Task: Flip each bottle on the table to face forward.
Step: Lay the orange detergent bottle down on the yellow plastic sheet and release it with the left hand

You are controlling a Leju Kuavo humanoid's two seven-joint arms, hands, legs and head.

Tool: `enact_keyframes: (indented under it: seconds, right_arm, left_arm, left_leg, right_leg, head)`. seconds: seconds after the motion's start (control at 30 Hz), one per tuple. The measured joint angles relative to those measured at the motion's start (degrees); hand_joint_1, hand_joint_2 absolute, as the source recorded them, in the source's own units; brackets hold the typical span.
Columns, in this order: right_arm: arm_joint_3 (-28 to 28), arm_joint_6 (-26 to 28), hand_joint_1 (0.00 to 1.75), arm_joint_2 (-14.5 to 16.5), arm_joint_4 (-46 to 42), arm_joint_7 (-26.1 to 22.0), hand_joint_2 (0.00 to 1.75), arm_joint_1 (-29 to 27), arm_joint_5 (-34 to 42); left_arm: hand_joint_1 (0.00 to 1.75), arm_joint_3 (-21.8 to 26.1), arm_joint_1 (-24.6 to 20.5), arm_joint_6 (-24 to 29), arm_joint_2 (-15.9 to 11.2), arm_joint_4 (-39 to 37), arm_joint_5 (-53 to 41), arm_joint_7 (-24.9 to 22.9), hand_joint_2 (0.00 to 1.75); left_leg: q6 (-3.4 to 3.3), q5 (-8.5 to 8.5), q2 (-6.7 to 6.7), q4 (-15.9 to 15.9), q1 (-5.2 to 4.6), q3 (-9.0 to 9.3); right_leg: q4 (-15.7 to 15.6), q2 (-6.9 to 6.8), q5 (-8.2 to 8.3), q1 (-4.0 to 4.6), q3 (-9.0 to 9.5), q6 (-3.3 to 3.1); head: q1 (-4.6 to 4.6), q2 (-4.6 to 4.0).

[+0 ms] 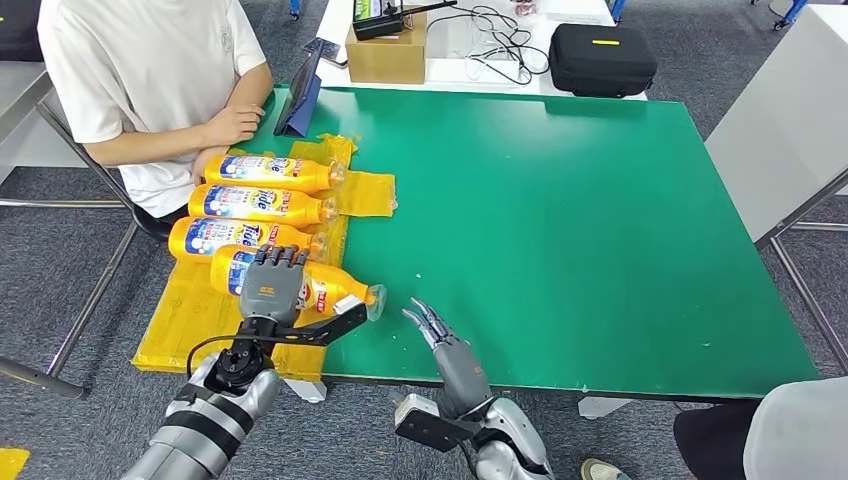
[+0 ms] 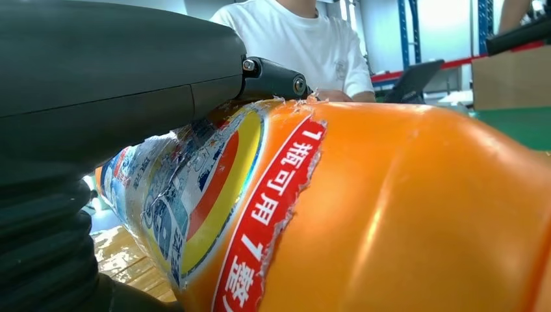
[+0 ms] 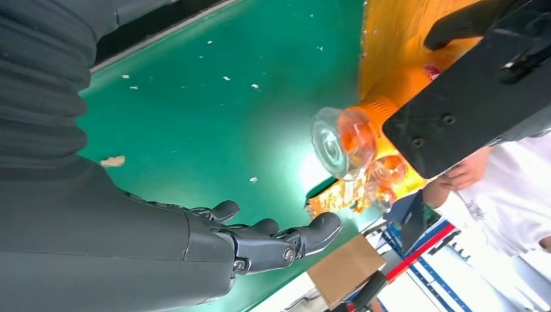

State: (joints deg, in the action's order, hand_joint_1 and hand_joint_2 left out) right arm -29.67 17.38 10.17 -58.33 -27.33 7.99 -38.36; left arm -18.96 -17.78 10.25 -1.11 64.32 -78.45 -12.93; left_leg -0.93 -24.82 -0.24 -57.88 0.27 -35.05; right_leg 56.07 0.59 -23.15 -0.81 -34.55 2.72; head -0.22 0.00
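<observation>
Bottles lie in a row of four on the yellow sheet [image 1: 365, 190] at the green table's [image 1: 560, 220] left side. Nearest, the left hand [image 1: 272, 285] grips the front bottle [image 1: 325, 290]; the right hand [image 1: 432, 325] hovers beside its cap, fingers apart, holding nothing. The three bottles [image 1: 265, 205] behind show their labels (apparently done). Beyond, a person [image 1: 150, 80] sits, with a cardboard box [image 1: 385, 55] and black case [image 1: 603, 58] farther back.

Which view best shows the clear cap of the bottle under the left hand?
The right wrist view: the clear cap faces the camera, close. The head view shows it small beside the left hand. The left wrist view shows the bottle's label.
</observation>
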Motion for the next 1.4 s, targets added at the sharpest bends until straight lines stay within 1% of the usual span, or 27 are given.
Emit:
enact_keyframes:
  seconds: [0.07, 0.1, 0.13, 0.2, 0.33, 0.37, 0.4, 0.43, 0.47, 0.5, 0.53, 0.57, 0.6, 0.73, 0.8, 1.0, 1.13, 1.23, 1.3, 1.4]
  right_arm:
    - [0.6, 0.0, 0.0, 0.0, -0.3, -0.1, 1.75, -0.3, 0.0]
    - [0.9, -0.1, 0.0, 0.0, -0.5, -0.2, 1.75, -0.5, 0.0]
    - [1.2, -0.1, 0.0, 0.0, -0.6, -0.3, 1.75, -0.6, 0.0]
    - [1.7, -0.3, 0.0, 0.0, -0.8, -0.4, 1.75, -0.8, 0.0]
    - [2.5, -0.5, 0.0, 0.1, -0.9, -0.9, 1.75, -1.0, 0.0]
    - [2.7, -0.5, 0.0, 0.1, -0.9, -1.0, 1.75, -1.0, 0.1]
    - [2.8, -0.5, 0.0, 0.1, -0.9, -1.1, 1.75, -1.0, 0.1]
    - [3.0, -0.5, 0.0, 0.2, -0.9, -1.2, 1.75, -1.0, 0.2]
    - [3.1, -0.5, 0.0, 0.2, -0.9, -1.3, 1.75, -1.0, 0.2]
    - [3.2, -0.5, 0.0, 0.2, -0.9, -1.4, 1.75, -1.0, 0.3]
    - [3.3, -0.5, 0.0, 0.2, -0.9, -1.5, 1.75, -1.0, 0.3]
    - [3.4, -0.5, 0.0, 0.3, -0.9, -1.5, 1.75, -1.0, 0.3]
    - [3.5, -0.5, 0.0, 0.3, -0.9, -1.6, 1.75, -1.0, 0.4]
    - [3.7, -0.5, 0.0, 0.4, -0.7, -2.0, 1.75, -0.9, 0.7]
    - [3.8, -0.5, 0.0, 0.5, -0.4, -2.5, 1.75, -0.7, 1.1]
    - [4.1, -0.4, 0.0, 0.7, 0.7, -3.6, 1.75, 0.0, 2.0]
    - [4.2, 0.0, 0.0, 0.7, 1.4, -4.0, 1.75, 0.2, 2.6]
    - [4.2, 0.4, 0.0, 0.7, 1.9, -4.3, 1.75, 0.1, 2.9]
    - [4.2, 0.5, 0.0, 0.6, 2.2, -4.6, 1.75, 0.1, 3.2]
    - [4.1, 0.5, 0.0, 0.6, 2.6, -5.5, 1.75, 0.2, 3.7]
  left_arm:
    - [1.11, -0.2, 0.2, -2.7, -0.1, 1.1, 0.7, 0.4, 1.75]
    - [1.1, -0.4, 0.2, -3.8, -0.1, 1.5, 1.1, 0.5, 1.75]
    - [1.33, -0.6, 0.3, -4.7, -0.1, 1.8, 1.3, 0.4, 1.75]
    - [1.73, -1.0, 0.3, -6.0, -0.2, 2.2, 1.4, -0.2, 1.75]
    - [1.74, -1.4, -0.3, -7.8, -0.7, 2.0, 2.1, -1.9, 1.75]
    - [1.73, -1.4, -0.6, -8.2, -0.9, 1.8, 2.4, -2.2, 1.75]
    - [1.68, -1.4, -0.9, -8.5, -1.1, 1.5, 2.8, -2.4, 1.75]
    - [1.42, -1.4, -1.2, -8.9, -1.2, 1.1, 3.0, -2.6, 1.75]
    - [1.05, -1.4, -1.5, -9.1, -1.4, 0.6, 3.2, -2.8, 1.75]
    - [0.62, -1.4, -1.8, -9.2, -1.4, 0.1, 3.3, -2.9, 1.75]
    - [0.23, -1.4, -2.0, -9.3, -1.5, -0.4, 3.4, -3.1, 1.75]
    - [0.06, -1.4, -2.2, -9.4, -1.5, -0.9, 3.6, -3.2, 1.75]
    - [0.0, -1.4, -2.5, -9.6, -1.5, -1.5, 3.7, -3.2, 1.75]
    - [0.0, -1.4, -4.5, -10.8, -1.5, -4.7, 5.4, -3.3, 1.75]
    - [0.0, -1.4, -5.8, -11.8, -1.5, -6.6, 6.7, -2.7, 1.75]
    - [0.0, -1.4, -9.0, -14.3, -1.9, -11.9, 11.1, 1.4, 1.75]
    - [0.0, -1.9, -10.0, -15.8, -2.7, -13.0, 14.5, 4.3, 1.75]
    - [0.0, -2.7, -10.3, -17.1, -3.7, -12.9, 17.6, 7.1, 1.75]
    - [0.0, -3.5, -10.1, -18.4, -4.6, -12.0, 20.5, 9.7, 1.75]
    - [0.0, -4.7, -8.6, -21.0, -6.4, -9.1, 28.0, 15.9, 1.75]
  left_leg:
    - [0.0, 0.0, 0.0, 0.0, 0.0, 0.0]
    - [0.0, 0.0, 0.0, 0.0, 0.0, 0.0]
    - [0.0, 0.0, 0.0, 0.0, 0.0, 0.0]
    - [0.0, 0.0, 0.0, 0.0, 0.0, 0.0]
    - [0.0, 0.0, 0.0, 0.0, 0.0, 0.01]
    - [0.0, 0.0, 0.0, 0.0, 0.0, 0.01]
    - [0.0, 0.0, 0.0, 0.0, 0.0, 0.01]
    - [0.0, 0.0, 0.0, 0.0, 0.0, 0.01]
    - [0.0, 0.0, 0.01, 0.0, 0.0, 0.01]
    - [0.0, 0.01, 0.01, 0.0, 0.0, 0.01]
    - [0.0, 0.01, 0.01, 0.0, 0.0, 0.01]
    - [0.0, 0.01, 0.0, 0.0, 0.0, 0.0]
    - [0.0, 0.0, 0.0, 0.0, 0.0, 0.0]
    - [0.0, 0.0, -0.03, 0.0, 0.0, 0.01]
    - [0.0, 0.01, -0.06, 0.0, -0.01, 0.04]
    - [0.01, 0.01, -0.14, 0.0, -0.01, 0.42]
    - [0.08, 0.09, -0.18, 0.0, 0.0, 0.55]
    - [0.1, 0.16, -0.18, 0.0, 0.0, 0.55]
    - [0.1, 0.18, -0.2, 0.0, 0.0, 0.55]
    - [0.1, 0.18, -0.22, 0.0, 0.0, 0.5]
  right_leg:
    - [0.0, 0.0, 0.0, 0.0, 0.0, 0.0]
    - [0.0, 0.0, 0.0, 0.0, 0.0, 0.0]
    - [0.0, 0.0, 0.0, 0.0, 0.0, 0.0]
    - [0.0, 0.0, 0.0, 0.0, 0.0, 0.0]
    - [0.0, 0.0, 0.0, 0.0, 0.0, 0.0]
    - [0.0, 0.0, 0.0, 0.0, 0.0, 0.0]
    - [0.0, 0.0, 0.0, 0.0, 0.0, 0.0]
    - [0.0, 0.0, 0.0, 0.0, 0.0, 0.0]
    - [0.0, 0.0, 0.0, 0.0, 0.0, 0.0]
    - [0.0, 0.0, 0.0, 0.0, 0.0, 0.0]
    - [0.0, 0.0, 0.0, 0.0, 0.0, 0.0]
    - [0.0, 0.0, 0.0, 0.0, 0.0, 0.0]
    - [0.0, 0.0, 0.0, 0.0, 0.0, 0.0]
    - [0.0, -0.02, 0.0, -0.01, 0.03, 0.0]
    - [0.0, -0.05, 0.0, -0.01, 0.09, 0.0]
    - [0.0, -0.13, -0.04, 0.0, 0.48, -0.04]
    - [0.0, -0.14, -0.05, 0.0, 0.59, -0.08]
    - [0.1, -0.14, -0.02, 0.0, 0.6, -0.08]
    - [0.1, -0.15, -0.01, 0.0, 0.61, -0.07]
    - [0.1, -0.16, -0.02, 0.0, 0.58, -0.07]
  head:
    - [0.01, 0.0]
    - [0.01, 0.0]
    - [0.01, 0.0]
    - [0.01, 0.0]
    - [0.01, 0.0]
    - [0.0, 0.0]
    - [0.0, 0.0]
    - [0.0, 0.0]
    - [0.0, 0.0]
    - [0.0, 0.0]
    - [0.0, 0.0]
    - [0.0, 0.0]
    - [0.01, 0.0]
    - [0.01, 0.0]
    - [0.01, 0.0]
    - [0.0, 0.0]
    - [0.0, 0.0]
    - [0.01, 0.0]
    - [0.01, 0.0]
    - [0.01, 0.0]
